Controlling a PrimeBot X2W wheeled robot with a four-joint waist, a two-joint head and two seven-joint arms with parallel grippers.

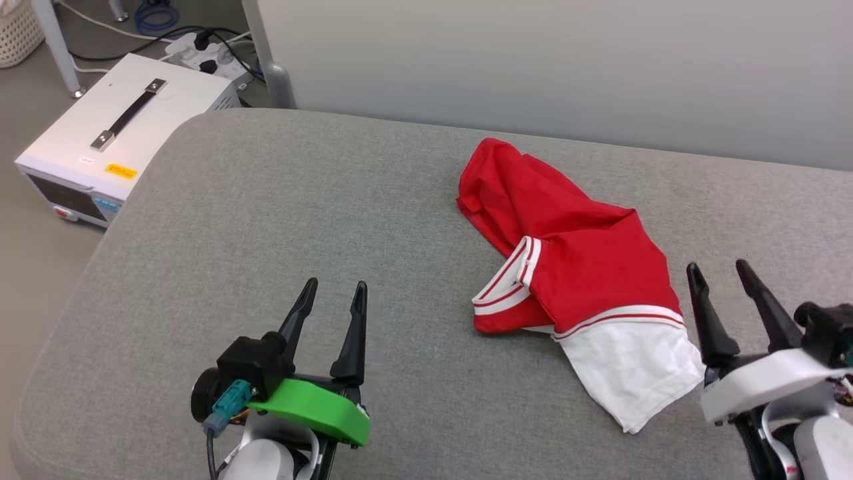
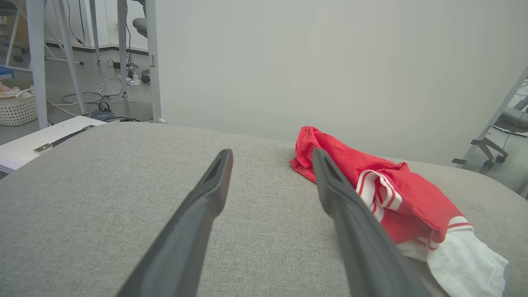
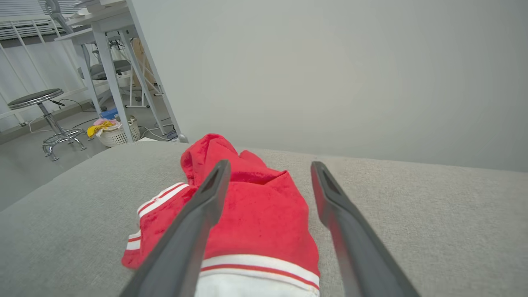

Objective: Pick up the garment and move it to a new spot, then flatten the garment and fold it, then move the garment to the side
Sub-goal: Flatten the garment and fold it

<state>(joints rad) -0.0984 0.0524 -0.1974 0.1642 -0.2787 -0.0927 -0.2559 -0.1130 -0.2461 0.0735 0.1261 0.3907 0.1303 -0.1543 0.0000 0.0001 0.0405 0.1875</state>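
The garment (image 1: pixel 573 260) lies crumpled in a heap on the grey padded table (image 1: pixel 266 220), right of centre: red cloth, a white sleeve toward the near edge, red-white striped trim showing. My left gripper (image 1: pixel 333 288) stands open near the front, well to the garment's left, nothing between its fingers. My right gripper (image 1: pixel 721 269) is open too, just right of the white sleeve. The left wrist view has the garment (image 2: pixel 396 198) beyond the right finger. In the right wrist view the garment (image 3: pixel 255 214) lies under and ahead of the open fingers (image 3: pixel 206 206).
A white box with a black handle (image 1: pixel 113 127) stands on the floor off the table's left corner, with a power strip and cables (image 1: pixel 206 53) behind it. A pale wall panel (image 1: pixel 533 67) runs along the table's far edge. A wicker basket (image 1: pixel 16 30) sits far left.
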